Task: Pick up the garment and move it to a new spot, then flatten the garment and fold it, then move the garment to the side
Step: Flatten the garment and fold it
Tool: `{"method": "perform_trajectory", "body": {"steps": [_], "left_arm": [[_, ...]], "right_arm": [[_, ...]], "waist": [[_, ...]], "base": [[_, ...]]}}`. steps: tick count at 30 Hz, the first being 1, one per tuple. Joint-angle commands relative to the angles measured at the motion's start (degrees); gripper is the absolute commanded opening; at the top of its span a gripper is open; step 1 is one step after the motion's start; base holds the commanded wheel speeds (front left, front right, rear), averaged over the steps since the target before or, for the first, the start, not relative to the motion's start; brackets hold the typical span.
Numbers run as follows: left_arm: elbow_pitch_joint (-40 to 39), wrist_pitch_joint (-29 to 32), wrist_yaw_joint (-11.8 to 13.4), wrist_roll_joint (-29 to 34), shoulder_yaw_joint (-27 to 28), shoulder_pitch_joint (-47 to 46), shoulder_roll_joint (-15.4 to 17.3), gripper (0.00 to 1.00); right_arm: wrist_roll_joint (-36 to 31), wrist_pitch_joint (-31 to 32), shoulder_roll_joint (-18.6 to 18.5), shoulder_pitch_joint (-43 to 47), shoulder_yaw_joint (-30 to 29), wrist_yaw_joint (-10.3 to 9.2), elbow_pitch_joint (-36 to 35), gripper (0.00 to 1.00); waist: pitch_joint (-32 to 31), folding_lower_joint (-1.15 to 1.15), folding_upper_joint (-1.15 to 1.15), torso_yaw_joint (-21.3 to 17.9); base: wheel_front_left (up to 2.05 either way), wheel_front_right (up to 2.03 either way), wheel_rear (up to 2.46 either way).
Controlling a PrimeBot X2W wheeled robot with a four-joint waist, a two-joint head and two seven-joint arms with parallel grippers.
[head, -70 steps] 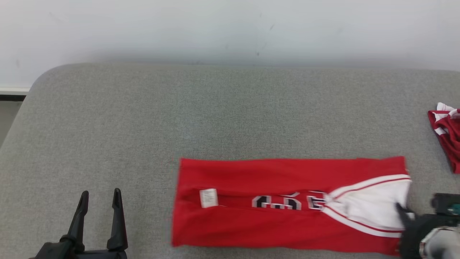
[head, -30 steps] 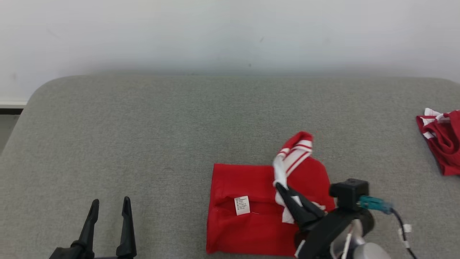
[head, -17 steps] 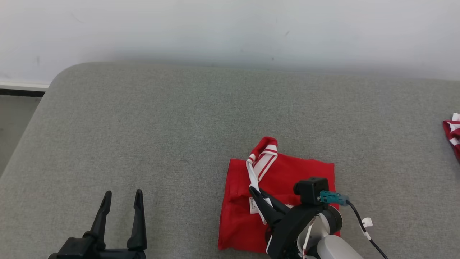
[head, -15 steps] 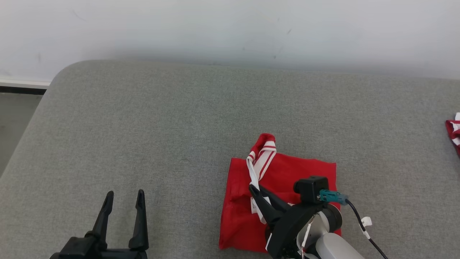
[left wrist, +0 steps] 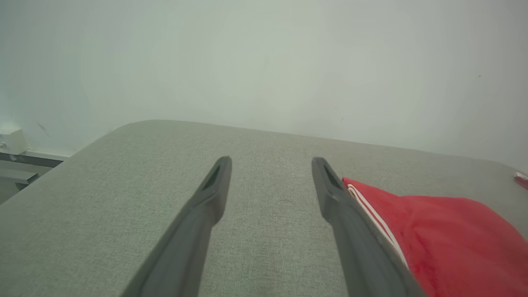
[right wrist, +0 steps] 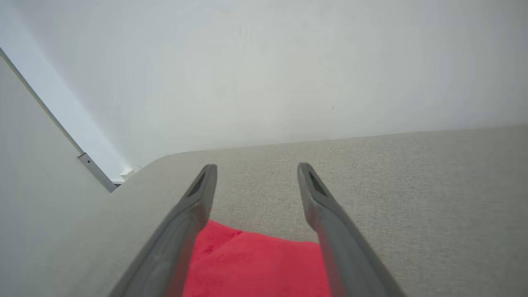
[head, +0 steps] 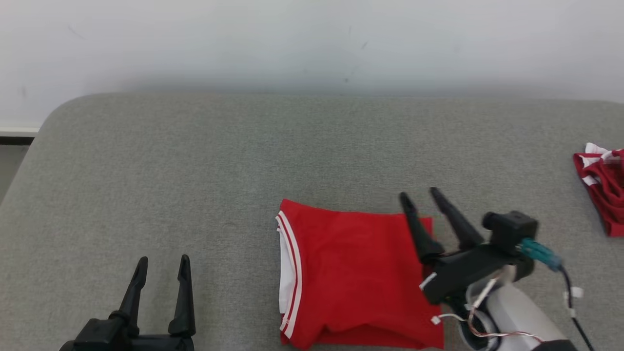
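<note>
The garment [head: 356, 273] is red with white stripes along its left edge, and it lies folded into a rough square at the front middle of the grey surface [head: 243, 156]. My right gripper [head: 419, 195] hovers open above the garment's far right corner with nothing between its fingers. From the right wrist, the same red cloth [right wrist: 255, 264] lies below the spread fingers. My left gripper [head: 163, 261] is open over bare surface at the lower left, well left of the garment. The left wrist view has the garment's striped edge [left wrist: 433, 231] just right of its right finger [left wrist: 330, 189].
Another red and white garment [head: 602, 190] lies bunched at the far right edge of the surface. A pale wall [head: 312, 44] runs behind the surface. The surface's rounded corner and left edge [head: 29, 146] drop to the floor.
My right gripper has let go of the striped end it carried leftward, and it now stands open further right and higher. The garment now lies folded flat with its striped edge on the left.
</note>
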Motion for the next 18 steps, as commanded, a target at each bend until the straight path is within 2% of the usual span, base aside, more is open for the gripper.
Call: {"method": "perform_trajectory", "body": {"steps": [1, 5, 10, 18], "left_arm": [[-0.2, 0.0, -0.1, 0.4, 0.3, 0.1, 0.0, 1.00], [-0.4, 0.0, -0.3, 0.9, 1.4, 0.8, 0.0, 1.00], [-0.9, 0.0, -0.9, 1.9, 3.0, 1.4, 0.0, 1.00], [-1.7, 0.0, -1.7, 3.2, 5.1, 3.2, 0.0, 1.00]], "right_arm": [[-0.3, -1.1, -1.0, 1.5, -1.1, -0.16, -0.7, 1.00], [-1.2, -3.4, -2.9, 4.4, -5.5, -0.16, -3.8, 1.00], [-3.6, -4.9, -3.6, 10.0, -9.9, -0.16, -8.2, 1.00], [-8.1, -5.8, -2.2, 19.1, -15.3, -0.16, -14.7, 1.00]], "waist": [[-0.6, 0.00, 0.00, -1.0], [-1.3, 0.00, 0.00, -2.5], [-2.1, 0.00, 0.00, -4.1], [-3.4, 0.00, 0.00, -5.8]], "base": [[0.00, 0.00, 0.00], [0.00, 0.00, 0.00], [0.00, 0.00, 0.00], [0.00, 0.00, 0.00]]}}
